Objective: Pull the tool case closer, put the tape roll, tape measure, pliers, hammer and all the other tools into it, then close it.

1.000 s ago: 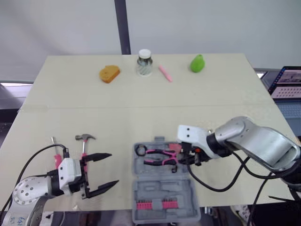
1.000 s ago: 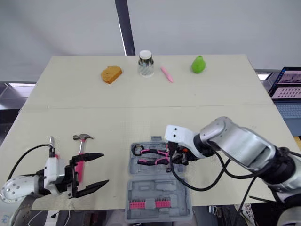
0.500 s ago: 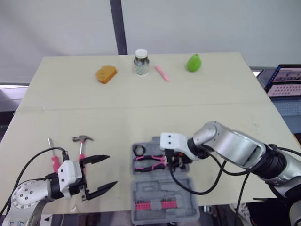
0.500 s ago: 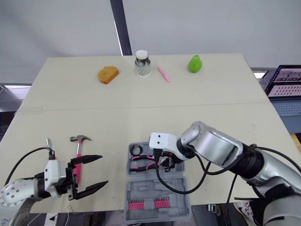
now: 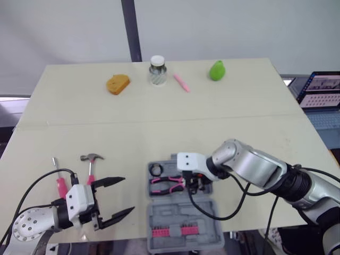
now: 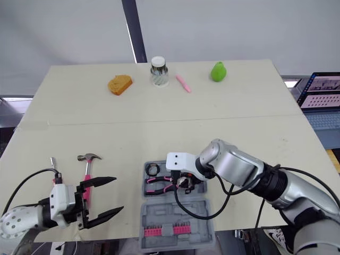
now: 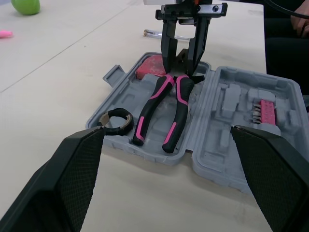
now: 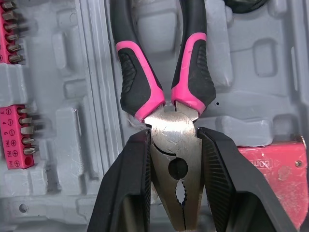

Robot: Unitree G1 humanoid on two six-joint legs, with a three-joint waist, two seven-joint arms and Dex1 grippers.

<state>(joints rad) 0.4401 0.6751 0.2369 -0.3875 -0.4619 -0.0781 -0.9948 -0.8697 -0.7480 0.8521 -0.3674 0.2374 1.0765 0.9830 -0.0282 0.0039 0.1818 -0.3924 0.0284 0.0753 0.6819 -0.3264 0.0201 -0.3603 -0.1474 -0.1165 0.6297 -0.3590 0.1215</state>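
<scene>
Tool case (image 5: 183,215) lies open and flat at the middle of the bench's (image 5: 159,122) near edge, both grey halves facing up. Pliers (image 5: 167,182) with pink-and-black handles rest in the half farther from the edge, with the tape roll (image 5: 156,170) just beside the handle ends and the red tape measure (image 7: 149,65) at the opposite end of that half, next to the metal head. A strip of pink bits (image 5: 171,231) sits in the nearer half. Right gripper (image 7: 182,67) stands over the case, its jaws clenched on either side of the pliers' metal head. Left gripper (image 5: 128,195) hovers at the near left corner, jaws released and spread wide, grasping nothing. Hammer (image 5: 91,162) and a pink-handled screwdriver (image 5: 59,178) lie on the bench just beside it, outside the case. Along the far edge stand an orange piece (image 5: 118,84), a jar (image 5: 156,70), a pink pen (image 5: 182,82) and a green pear (image 5: 217,70).
</scene>
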